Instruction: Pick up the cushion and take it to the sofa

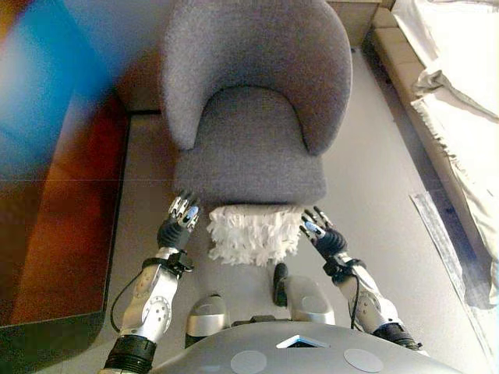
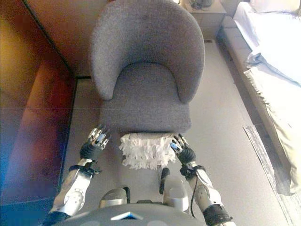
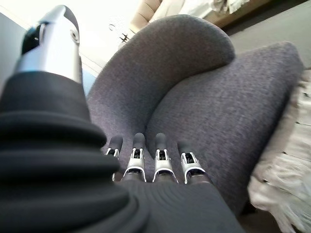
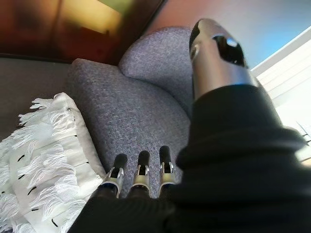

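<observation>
A white fringed cushion [image 1: 253, 232] leans against the front of a grey armchair [image 1: 253, 132] on the floor. My left hand [image 1: 180, 220] is just left of the cushion, fingers straight and apart from it. My right hand [image 1: 320, 231] is just right of the cushion, fingers straight, close to its edge. The cushion also shows in the left wrist view [image 3: 286, 179] and in the right wrist view [image 4: 43, 160]. Neither hand holds anything.
A dark red-brown panel [image 1: 54, 226] runs along the left. A bed with pale sheets [image 1: 452, 101] stands at the right, with a strip of floor [image 1: 374, 202] between it and the armchair.
</observation>
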